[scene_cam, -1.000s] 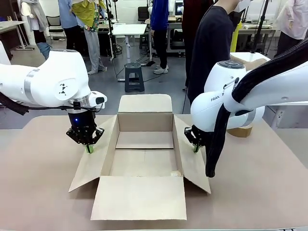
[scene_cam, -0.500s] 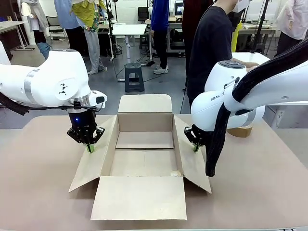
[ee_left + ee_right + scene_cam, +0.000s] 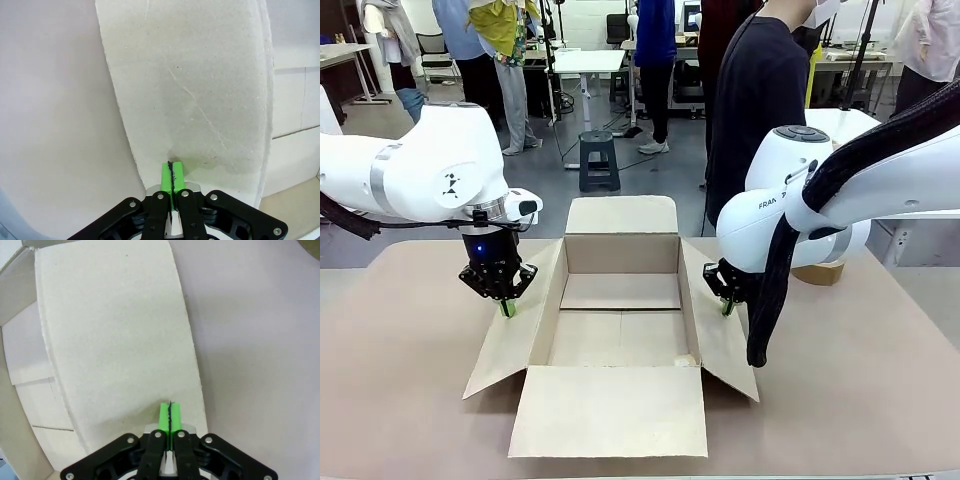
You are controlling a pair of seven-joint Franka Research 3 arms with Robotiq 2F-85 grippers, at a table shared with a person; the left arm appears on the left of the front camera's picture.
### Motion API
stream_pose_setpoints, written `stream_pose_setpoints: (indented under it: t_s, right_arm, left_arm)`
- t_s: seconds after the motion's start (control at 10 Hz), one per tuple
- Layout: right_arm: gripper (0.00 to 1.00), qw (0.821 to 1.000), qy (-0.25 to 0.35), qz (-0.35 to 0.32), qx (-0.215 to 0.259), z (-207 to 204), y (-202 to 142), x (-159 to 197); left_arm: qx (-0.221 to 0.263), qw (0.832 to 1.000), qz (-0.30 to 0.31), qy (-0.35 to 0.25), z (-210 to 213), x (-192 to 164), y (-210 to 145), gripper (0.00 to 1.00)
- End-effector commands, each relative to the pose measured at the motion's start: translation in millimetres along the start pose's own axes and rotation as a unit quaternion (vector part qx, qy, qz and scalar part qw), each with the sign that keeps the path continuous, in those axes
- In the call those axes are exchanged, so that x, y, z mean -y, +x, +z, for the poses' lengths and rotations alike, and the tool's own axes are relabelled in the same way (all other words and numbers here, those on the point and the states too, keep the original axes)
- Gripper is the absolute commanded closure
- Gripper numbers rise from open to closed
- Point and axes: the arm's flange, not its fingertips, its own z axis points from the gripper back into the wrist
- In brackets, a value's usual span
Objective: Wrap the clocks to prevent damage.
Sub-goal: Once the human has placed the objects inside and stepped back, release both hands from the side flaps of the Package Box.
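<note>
The box (image 3: 620,255) stands open at the middle of the table (image 3: 400,400). The left gripper (image 3: 505,308), clenched and empty, rests its tip on the left flap (image 3: 510,345). The right gripper (image 3: 726,307), likewise clenched and empty, rests on the right flap (image 3: 725,350). Press both flaps evenly and lightly; excess force is likely to crease the cardboard or shift the box. Where the clocks are cannot be told.

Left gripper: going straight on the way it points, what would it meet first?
The cardboard box's left flap: the shut left gripper points down at it, seemingly touching, though depth is unclear.
</note>
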Motion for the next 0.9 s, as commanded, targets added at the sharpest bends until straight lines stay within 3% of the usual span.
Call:
stream_pose_setpoints:
  t_s: [0.0,0.8]
  right_arm:
    - [0.99,1.0,-0.003,-0.002,-0.002,-1.5,-1.8,-0.8]
    - [0.99,1.0,-0.003,-0.002,-0.002,-1.5,-1.8,-0.8]
  left_arm:
    - [-0.004,1.0,-0.002,0.004,-1.1,-0.7,-1.0,1.0]
    - [-0.004,1.0,-0.002,0.004,-1.1,-0.7,-1.0,1.0]
